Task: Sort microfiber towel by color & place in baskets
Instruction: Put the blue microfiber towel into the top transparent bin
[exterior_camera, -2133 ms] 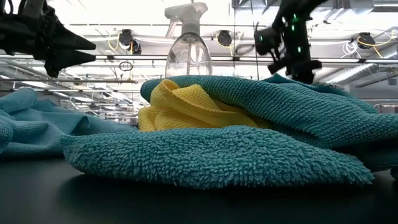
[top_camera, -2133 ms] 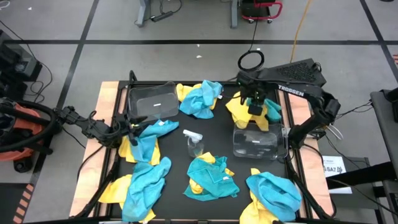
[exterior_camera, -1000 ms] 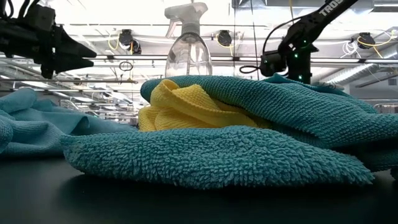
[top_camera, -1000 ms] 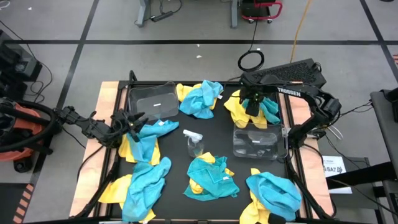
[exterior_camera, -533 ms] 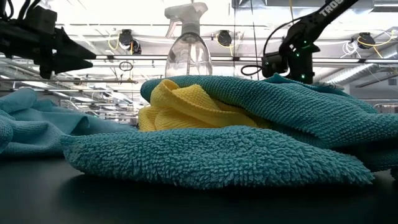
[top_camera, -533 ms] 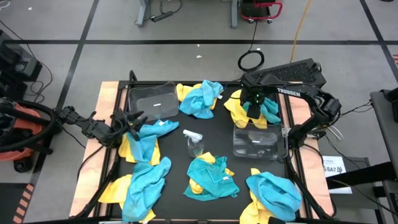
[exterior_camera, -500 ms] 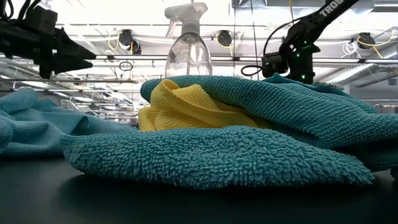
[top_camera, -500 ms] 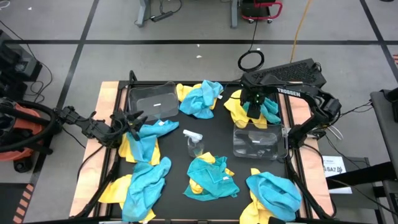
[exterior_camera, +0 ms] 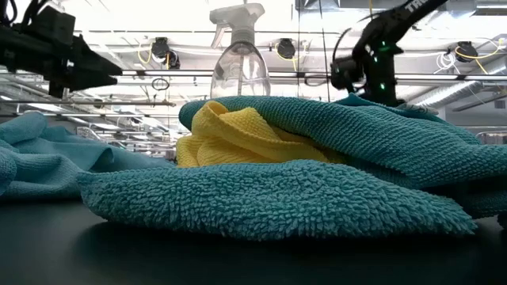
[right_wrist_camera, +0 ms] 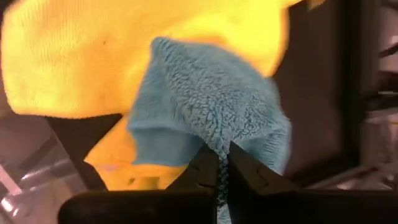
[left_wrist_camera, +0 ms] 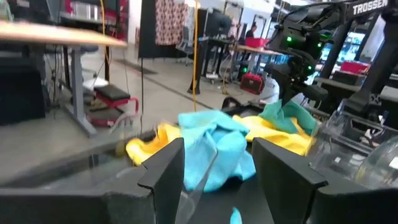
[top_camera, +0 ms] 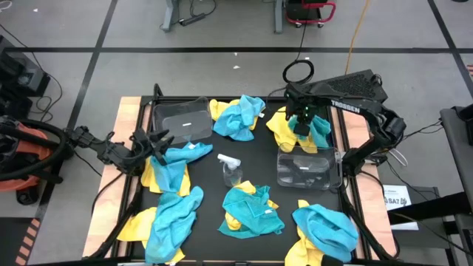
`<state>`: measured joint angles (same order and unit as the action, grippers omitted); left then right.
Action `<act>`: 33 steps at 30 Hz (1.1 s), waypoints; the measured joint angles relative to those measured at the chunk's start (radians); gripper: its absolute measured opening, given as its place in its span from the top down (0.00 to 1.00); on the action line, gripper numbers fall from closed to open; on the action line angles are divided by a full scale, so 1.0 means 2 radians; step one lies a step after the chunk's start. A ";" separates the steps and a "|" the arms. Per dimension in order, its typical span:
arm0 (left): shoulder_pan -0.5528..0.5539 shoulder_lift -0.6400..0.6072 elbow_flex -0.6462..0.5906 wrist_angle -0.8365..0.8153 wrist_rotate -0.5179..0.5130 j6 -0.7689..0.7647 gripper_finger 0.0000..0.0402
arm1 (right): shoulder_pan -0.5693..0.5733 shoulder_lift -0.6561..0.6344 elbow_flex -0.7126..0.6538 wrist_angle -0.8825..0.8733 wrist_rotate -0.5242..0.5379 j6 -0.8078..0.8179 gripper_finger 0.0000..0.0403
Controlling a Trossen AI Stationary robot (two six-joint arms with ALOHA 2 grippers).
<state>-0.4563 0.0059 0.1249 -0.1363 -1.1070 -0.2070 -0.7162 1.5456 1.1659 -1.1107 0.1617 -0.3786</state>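
Towels lie in mixed heaps across the desk (top_camera: 259,159). At two o'clock the right hand (right_wrist_camera: 217,167) is pinched shut on a fold of a blue towel (right_wrist_camera: 211,106) lying over a yellow towel (right_wrist_camera: 93,56). The pick looks just made; next comes lifting blue clear of yellow and carrying it toward the far left basket. At nine o'clock the left hand (left_wrist_camera: 214,165) waits, fingers parted, empty.

Clear spray bottle (top_camera: 231,170) mid-table, apparently upright; beyond, tape-lined grey floor (top_camera: 222,29).
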 joint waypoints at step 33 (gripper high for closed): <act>0.226 0.257 0.081 0.354 0.322 0.277 0.19 | 0.114 -0.030 0.351 0.076 -0.158 -0.069 1.00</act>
<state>-0.0051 0.5200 0.2868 0.5720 -0.4639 0.3464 -0.4884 1.4860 1.8687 -0.9582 -0.1548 -0.5157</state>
